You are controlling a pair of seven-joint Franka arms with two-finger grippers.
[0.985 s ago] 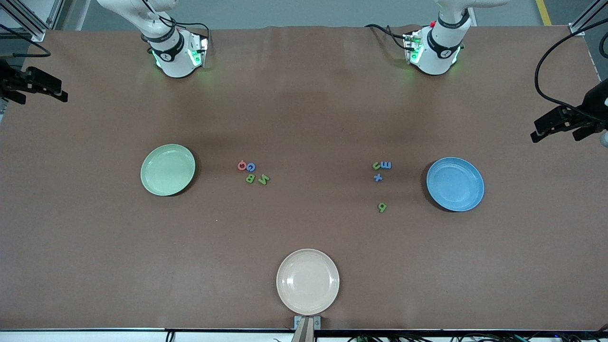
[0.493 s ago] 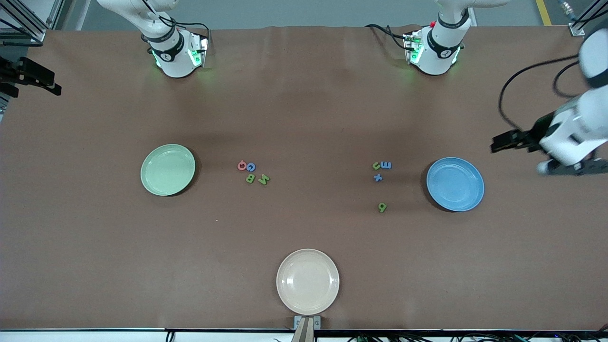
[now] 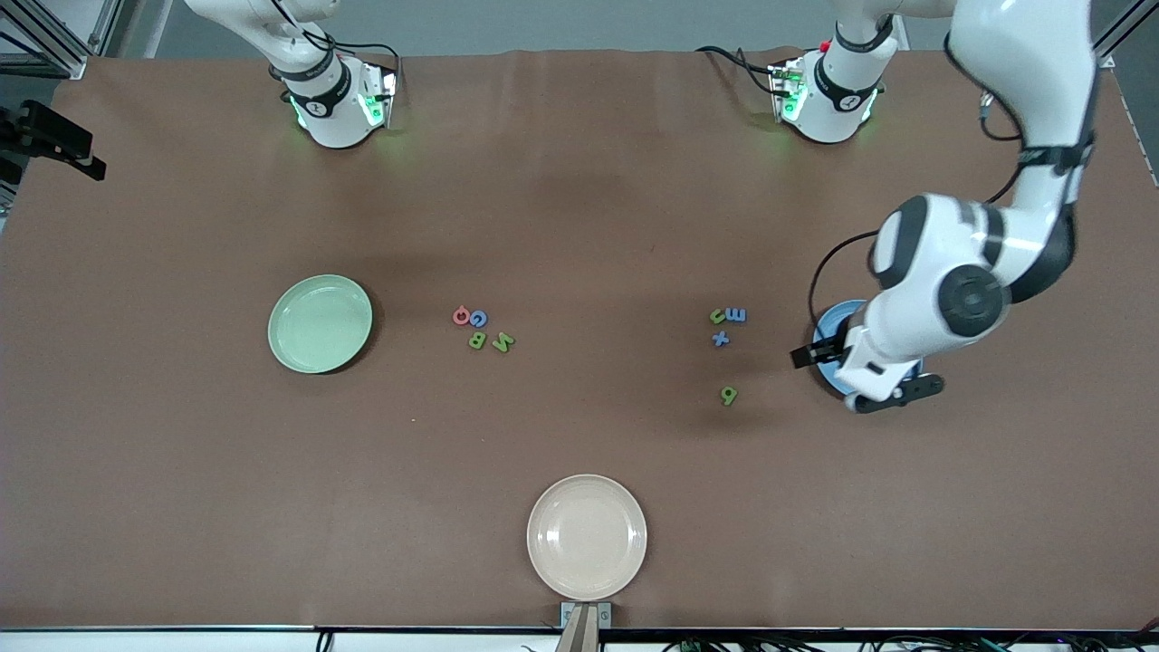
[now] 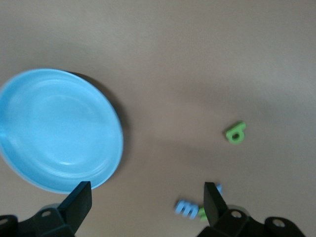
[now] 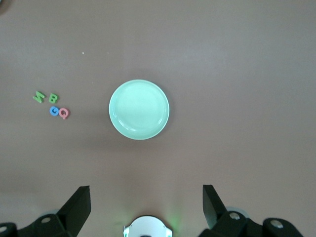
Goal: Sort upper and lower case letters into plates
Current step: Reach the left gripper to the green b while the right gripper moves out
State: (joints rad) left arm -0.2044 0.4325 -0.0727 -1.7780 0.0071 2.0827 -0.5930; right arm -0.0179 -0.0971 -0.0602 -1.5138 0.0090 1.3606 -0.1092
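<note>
Four letters lie beside the pale green plate (image 3: 320, 323): pink (image 3: 462, 315), blue (image 3: 479, 318) and two green (image 3: 476, 340), (image 3: 503, 341). Four more lie beside the blue plate (image 3: 833, 324): green (image 3: 718, 316), blue (image 3: 737, 314), a blue x (image 3: 721, 339) and a green one (image 3: 729, 395). My left gripper (image 3: 810, 356) is open and empty in the air over the blue plate's rim on the letters' side. Its wrist view shows the gripper (image 4: 148, 207), the blue plate (image 4: 54, 128), a green letter (image 4: 236, 132) and a blue one (image 4: 186, 208). My right gripper (image 3: 63, 149) is open and empty, high at the right arm's end of the table.
A cream-beige plate (image 3: 587, 537) sits at the table's edge nearest the front camera. The right wrist view shows its gripper (image 5: 146, 207), the green plate (image 5: 139, 109) and its letter cluster (image 5: 53, 104) from high above. Both arm bases stand at the table's farthest edge.
The left arm has swung in from its end of the table to over the blue plate. The right gripper has barely moved. The letters and plates have not moved.
</note>
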